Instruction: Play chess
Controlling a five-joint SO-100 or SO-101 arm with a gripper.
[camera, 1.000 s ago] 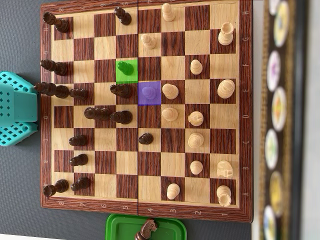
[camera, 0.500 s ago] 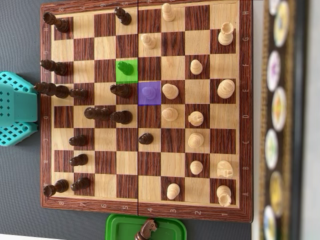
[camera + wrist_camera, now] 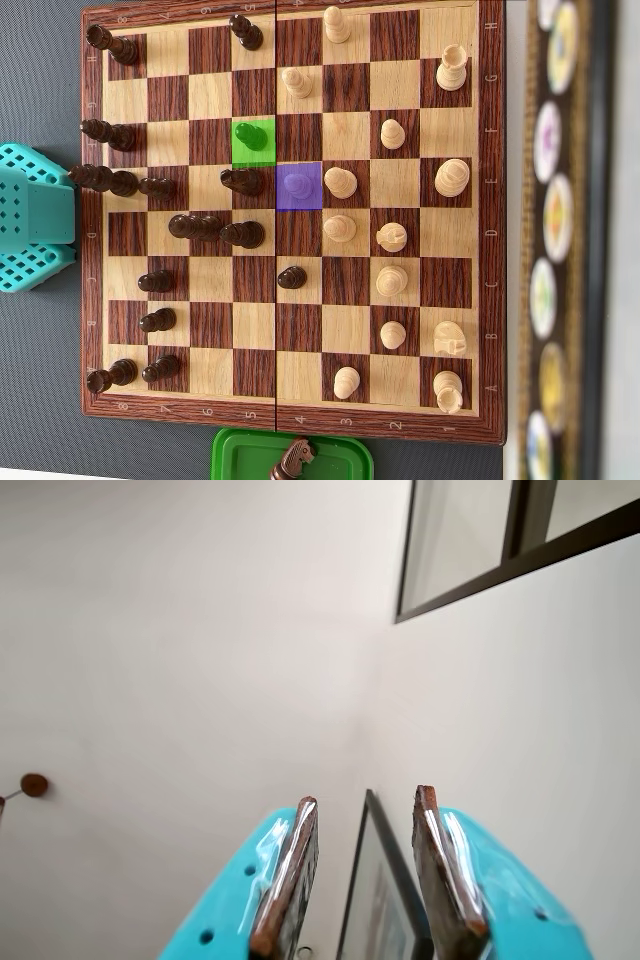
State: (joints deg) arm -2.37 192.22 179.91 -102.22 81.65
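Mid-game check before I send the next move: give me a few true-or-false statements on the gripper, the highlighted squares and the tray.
1. The gripper is open and empty in the wrist view. True.
2. The green square is empty. False: a piece stands on it.
3. The purple square touches the green square only at a corner. True.
4. The green tray is empty. False: a dark knight lies in it.
5. The wrist camera sees the chessboard. False: it shows walls.

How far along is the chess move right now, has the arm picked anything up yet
Done: one dark piece already sits in the green tray. In hand: nothing; the gripper is open and empty, facing a wall. Left: the piece on the green square sits untouched, and a pale piece occupies the purple square.
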